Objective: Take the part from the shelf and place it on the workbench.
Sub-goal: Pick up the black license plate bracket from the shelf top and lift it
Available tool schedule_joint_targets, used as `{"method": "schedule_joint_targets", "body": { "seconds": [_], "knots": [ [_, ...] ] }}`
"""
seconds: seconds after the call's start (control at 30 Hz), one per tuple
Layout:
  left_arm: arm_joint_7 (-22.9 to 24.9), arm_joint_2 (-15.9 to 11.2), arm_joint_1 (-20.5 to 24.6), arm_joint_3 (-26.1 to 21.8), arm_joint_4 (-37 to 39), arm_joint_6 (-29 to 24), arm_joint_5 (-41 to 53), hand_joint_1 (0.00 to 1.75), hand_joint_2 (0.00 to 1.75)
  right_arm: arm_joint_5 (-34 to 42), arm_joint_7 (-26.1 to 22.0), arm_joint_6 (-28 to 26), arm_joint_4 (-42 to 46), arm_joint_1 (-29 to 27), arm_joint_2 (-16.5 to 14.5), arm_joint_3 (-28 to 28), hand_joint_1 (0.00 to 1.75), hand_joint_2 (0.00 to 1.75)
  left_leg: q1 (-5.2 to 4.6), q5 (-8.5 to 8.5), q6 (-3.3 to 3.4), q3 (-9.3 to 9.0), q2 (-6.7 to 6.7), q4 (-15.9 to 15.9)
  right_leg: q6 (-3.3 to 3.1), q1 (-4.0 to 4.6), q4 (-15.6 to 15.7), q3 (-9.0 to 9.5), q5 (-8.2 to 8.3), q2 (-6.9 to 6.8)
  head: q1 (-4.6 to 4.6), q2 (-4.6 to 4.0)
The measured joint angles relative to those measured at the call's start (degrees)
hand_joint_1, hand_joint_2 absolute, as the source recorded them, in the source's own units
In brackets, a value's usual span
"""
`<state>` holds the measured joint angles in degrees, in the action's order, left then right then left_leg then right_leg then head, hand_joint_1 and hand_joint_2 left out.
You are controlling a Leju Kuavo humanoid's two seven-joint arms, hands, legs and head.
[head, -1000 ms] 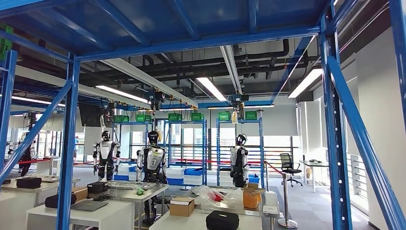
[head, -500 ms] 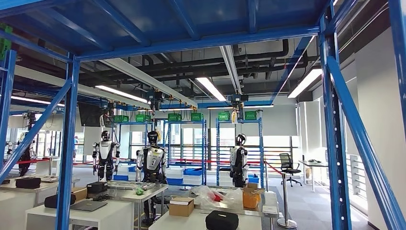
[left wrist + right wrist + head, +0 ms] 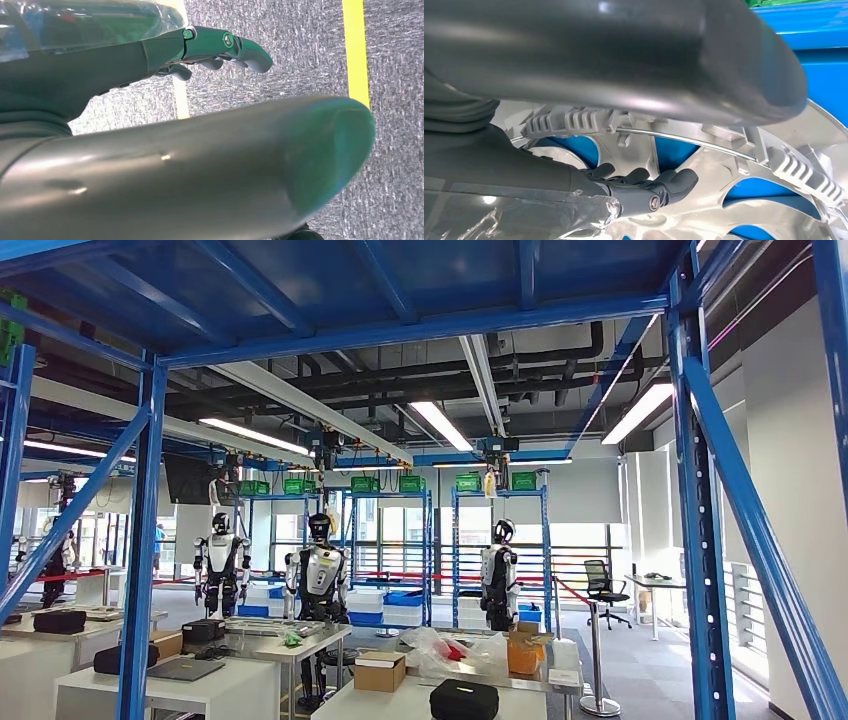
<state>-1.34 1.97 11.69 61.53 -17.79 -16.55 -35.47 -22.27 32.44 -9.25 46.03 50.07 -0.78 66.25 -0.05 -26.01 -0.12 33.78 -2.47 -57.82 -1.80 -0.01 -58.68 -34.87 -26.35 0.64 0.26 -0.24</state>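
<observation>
The part [image 3: 709,165] is a silver-white plastic wheel cover with curved spokes and ribbed tabs on its rim. In the right wrist view it lies on a blue shelf [image 3: 819,70]. My right hand [image 3: 589,182] is right at it: the dark fingers [image 3: 664,185] lie slightly curled against a spoke near the hub. The thick thumb [image 3: 624,55] is spread well away from them, over the rim, and I see no grip on the part. My left hand [image 3: 150,150] hangs over grey carpet with fingers [image 3: 225,45] extended, holding nothing.
The head view looks out under a blue steel shelf frame [image 3: 700,540] into a hall. White tables [image 3: 420,702] carry boxes and black cases, and other humanoid robots [image 3: 320,580] stand before blue racks. Yellow floor lines [image 3: 356,50] run under my left hand.
</observation>
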Motion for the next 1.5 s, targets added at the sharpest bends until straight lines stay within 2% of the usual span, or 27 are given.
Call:
{"method": "schedule_joint_targets", "body": {
  "seconds": [0.27,0.47,0.6,0.83,1.5],
  "knots": [
    [0.06,-0.01,0.0,0.0,0.0,0.02,0.0,0.0,0.0,-0.02,0.44,-0.03,-0.45,-0.03,-0.01,0.0,0.0,0.0,0.0,0.0,0.0,0.0,0.0,0.0,0.0,0.0,0.0,0.0,0.0,0.0,-0.04,0.0],
    [0.14,-0.02,-0.03,0.0,0.0,0.04,-0.05,0.0,0.0,-0.77,3.88,-0.85,-0.33,-0.39,0.09,-0.05,0.0,0.0,0.0,0.0,0.0,-0.01,0.0,0.0,0.0,0.0,0.0,0.0,0.0,0.0,-0.04,0.0],
    [0.3,-0.02,-0.09,-0.01,0.0,0.05,-0.05,0.0,0.0,-0.11,6.01,-1.2,0.04,-0.86,0.41,-0.31,0.0,1.75,0.0,0.0,0.0,-0.03,0.0,0.0,0.0,0.0,0.0,0.01,0.0,0.0,-0.04,0.0],
    [1.14,-0.17,-0.48,0.0,0.0,-0.2,0.03,0.0,0.0,4.72,6.7,0.48,1.47,-1.26,2.04,-1.12,0.0,1.75,0.0,-0.05,-0.01,-0.34,0.0,0.0,0.05,0.0,0.07,0.34,-0.04,0.0,-0.04,0.0],
    [1.04,-0.45,-0.75,0.0,0.0,-0.17,0.09,0.0,0.0,5.37,6.75,1.13,4.1,-2.05,4.02,-1.51,0.0,1.75,-0.01,-0.15,0.1,-0.69,0.0,0.0,0.15,0.01,0.19,0.8,-0.11,0.0,-0.04,0.0]
  ]
}}
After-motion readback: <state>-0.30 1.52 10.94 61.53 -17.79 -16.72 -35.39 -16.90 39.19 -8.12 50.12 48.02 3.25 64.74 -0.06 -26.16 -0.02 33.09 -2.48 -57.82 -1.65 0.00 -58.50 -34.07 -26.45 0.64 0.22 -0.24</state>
